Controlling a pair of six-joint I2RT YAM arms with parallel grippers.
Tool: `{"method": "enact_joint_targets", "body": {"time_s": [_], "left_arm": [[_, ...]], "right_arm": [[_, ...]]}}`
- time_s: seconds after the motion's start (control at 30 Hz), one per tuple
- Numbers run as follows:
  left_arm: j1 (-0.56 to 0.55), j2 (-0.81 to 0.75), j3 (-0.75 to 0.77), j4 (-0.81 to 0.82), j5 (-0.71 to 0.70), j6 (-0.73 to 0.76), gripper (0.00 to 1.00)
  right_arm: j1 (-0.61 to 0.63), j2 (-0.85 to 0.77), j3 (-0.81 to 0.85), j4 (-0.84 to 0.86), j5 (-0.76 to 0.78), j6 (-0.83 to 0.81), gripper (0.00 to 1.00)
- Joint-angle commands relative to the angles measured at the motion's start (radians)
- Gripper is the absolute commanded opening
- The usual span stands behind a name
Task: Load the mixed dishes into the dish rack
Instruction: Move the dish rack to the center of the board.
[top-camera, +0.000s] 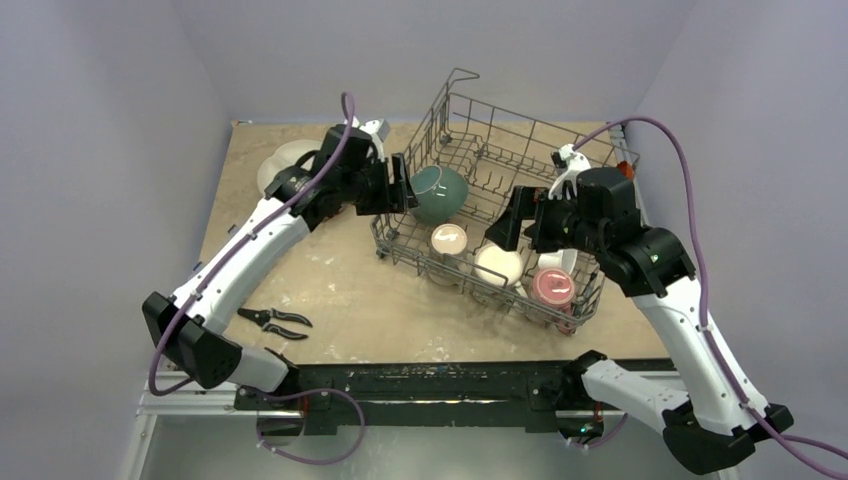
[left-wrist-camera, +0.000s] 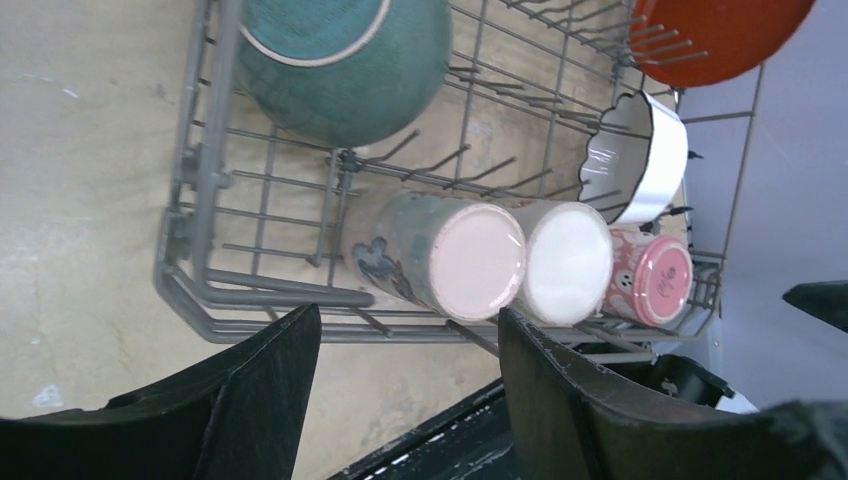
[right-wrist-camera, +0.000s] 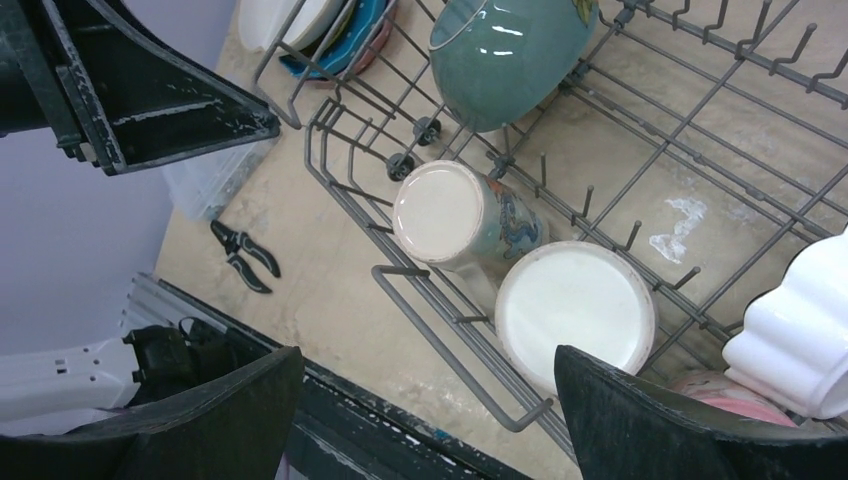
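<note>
Shows the dish rack set askew on the right half of the counter; finds the teal bowl tipped on its side in the rack's left corner; finds three mugs in a row along the rack's near side, bases showing: green mug, cream mug, red mug; places the small white bowl on edge just behind the red mug, and an orange plate at the rack's far right corner; leaves a stack of plates at the counter's far left edge, outside the rack; sees the left tool parted, nothing between its fingers, at the rack's left side near the teal bowl; sees the right tool spread wide and empty above the cream mug; notes pliers by the counter's near left edge.
</note>
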Motion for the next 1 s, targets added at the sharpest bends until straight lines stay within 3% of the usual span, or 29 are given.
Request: {"method": "enact_joint_targets", "body": {"time_s": [0.0, 0.2, 0.47, 0.63, 0.8, 0.97], "left_arm": [[-0.085, -0.035, -0.007, 0.043, 0.016, -0.062, 0.63], [-0.13, -0.112, -0.019, 0.0, -0.164, -0.059, 0.65], [-0.007, -0.151, -0.01, -0.037, -0.314, 0.01, 0.78], [0.059, -0.037, 0.034, 0.022, -0.267, 0.094, 0.8], [0.067, 0.145, 0.188, -0.012, -0.198, 0.141, 0.8], [0.045, 0.17, 0.169, 0.018, 0.012, 0.027, 0.65]], "right_arm": [[0.003, -0.024, -0.01, 0.005, -0.035, -0.038, 0.98], [0.003, 0.007, -0.038, 0.062, -0.102, -0.053, 0.98], [0.003, 0.076, 0.022, 0.052, -0.128, -0.078, 0.98], [0.002, 0.136, 0.071, 0.048, -0.092, -0.088, 0.98], [0.004, 0.226, 0.173, 0.027, -0.051, -0.125, 0.98], [0.003, 0.291, 0.21, 0.018, -0.017, -0.15, 0.98]]}}
